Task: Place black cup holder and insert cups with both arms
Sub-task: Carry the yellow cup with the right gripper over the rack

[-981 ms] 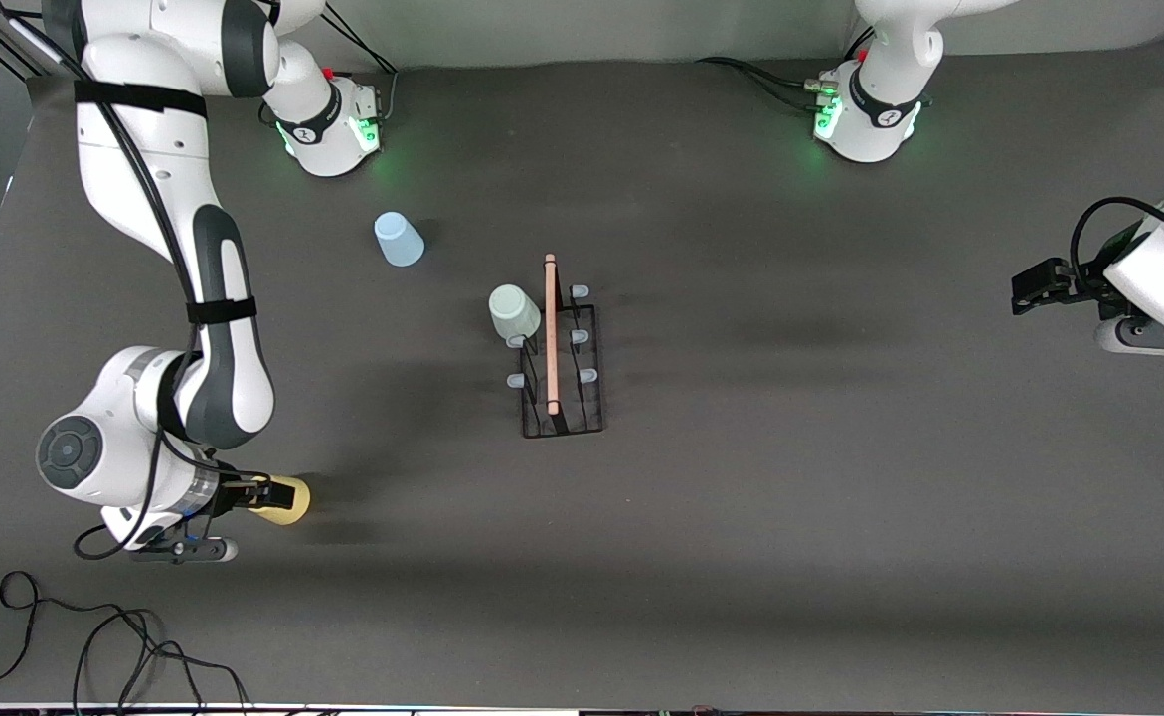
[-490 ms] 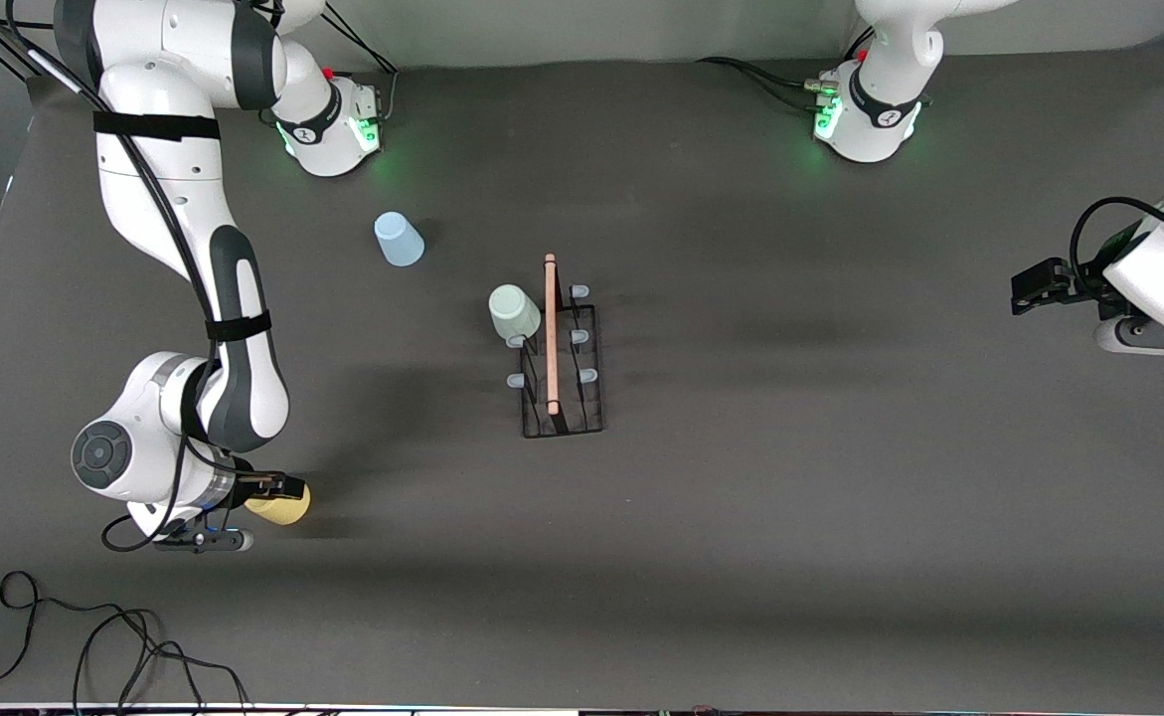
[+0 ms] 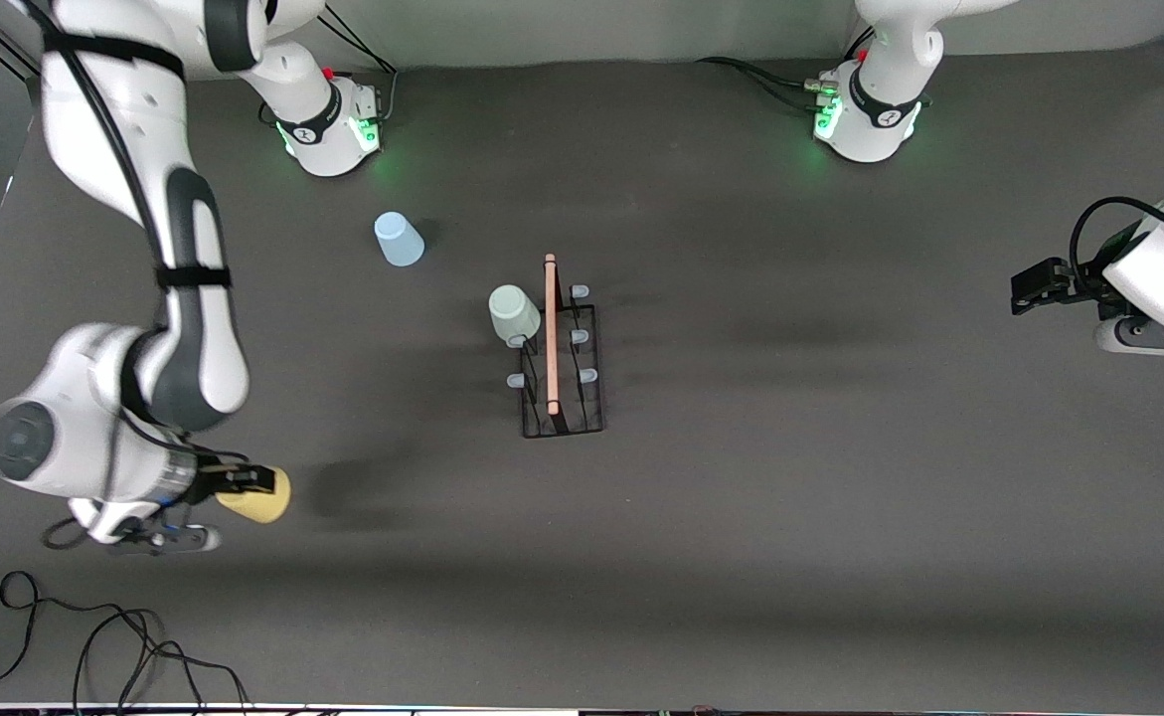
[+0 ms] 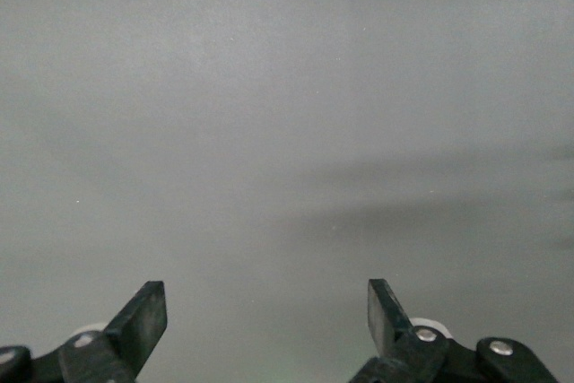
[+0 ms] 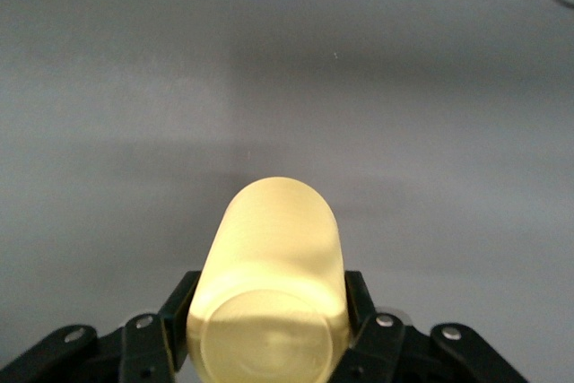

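My right gripper (image 3: 244, 484) clamps the yellow cup (image 3: 261, 495) by its base, the cup hanging upside down in the air over the table's near edge at the right arm's end; the right wrist view shows my fingers (image 5: 357, 298) pressed against both of its sides, its mouth pointing away from the hand. I judge this upside-down hold suits the job: a cup carried this way can be lowered mouth-down over a peg. The black cup holder (image 3: 562, 350) stands at mid-table, well apart from my load, its wooden rod handle (image 3: 550, 333) running along the top and pale-tipped pegs (image 3: 517, 380) on either side. The mint green cup (image 3: 514, 312) already sits upturned on a peg on the side toward the right arm's end. The pale blue cup (image 3: 399, 240) stands upside down on the table, farther from the front camera than the holder. My left gripper (image 3: 1029, 288) waits, spread wide and empty, over the left arm's end of the table (image 3: 790, 497).
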Controlling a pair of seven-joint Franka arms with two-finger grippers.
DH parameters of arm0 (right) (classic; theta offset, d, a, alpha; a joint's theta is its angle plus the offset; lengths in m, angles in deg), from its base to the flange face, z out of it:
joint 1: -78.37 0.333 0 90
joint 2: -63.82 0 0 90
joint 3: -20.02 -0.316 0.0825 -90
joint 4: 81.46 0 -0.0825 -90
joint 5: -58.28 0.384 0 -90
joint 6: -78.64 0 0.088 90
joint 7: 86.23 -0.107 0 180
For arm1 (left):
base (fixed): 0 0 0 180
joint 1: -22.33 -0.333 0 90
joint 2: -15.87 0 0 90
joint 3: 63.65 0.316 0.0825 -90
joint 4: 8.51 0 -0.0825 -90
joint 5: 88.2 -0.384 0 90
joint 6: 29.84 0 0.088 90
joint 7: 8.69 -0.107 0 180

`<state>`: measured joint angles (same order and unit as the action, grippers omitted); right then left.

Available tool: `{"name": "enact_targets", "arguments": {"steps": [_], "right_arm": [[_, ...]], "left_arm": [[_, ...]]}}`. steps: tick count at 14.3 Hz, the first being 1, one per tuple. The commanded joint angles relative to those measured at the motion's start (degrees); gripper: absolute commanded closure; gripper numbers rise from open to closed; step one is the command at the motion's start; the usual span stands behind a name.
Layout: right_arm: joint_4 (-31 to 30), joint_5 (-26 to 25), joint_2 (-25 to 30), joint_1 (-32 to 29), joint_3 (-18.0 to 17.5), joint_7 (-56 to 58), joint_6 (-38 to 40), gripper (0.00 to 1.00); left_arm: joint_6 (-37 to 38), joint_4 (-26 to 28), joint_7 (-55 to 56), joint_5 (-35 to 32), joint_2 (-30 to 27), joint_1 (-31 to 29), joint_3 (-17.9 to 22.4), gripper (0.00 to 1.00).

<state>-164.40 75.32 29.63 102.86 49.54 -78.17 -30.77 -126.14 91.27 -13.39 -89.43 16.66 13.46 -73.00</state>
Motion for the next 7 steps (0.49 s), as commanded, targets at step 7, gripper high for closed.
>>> {"name": "enact_targets", "arguments": {"steps": [7], "right_arm": [[-0.65,-6.85,15.65,19.16,-0.16,-50.79,17.39,0.95]], "left_arm": [[1.02,-0.73,-0.14,-0.18,0.00,0.26,0.12,0.00]]}}
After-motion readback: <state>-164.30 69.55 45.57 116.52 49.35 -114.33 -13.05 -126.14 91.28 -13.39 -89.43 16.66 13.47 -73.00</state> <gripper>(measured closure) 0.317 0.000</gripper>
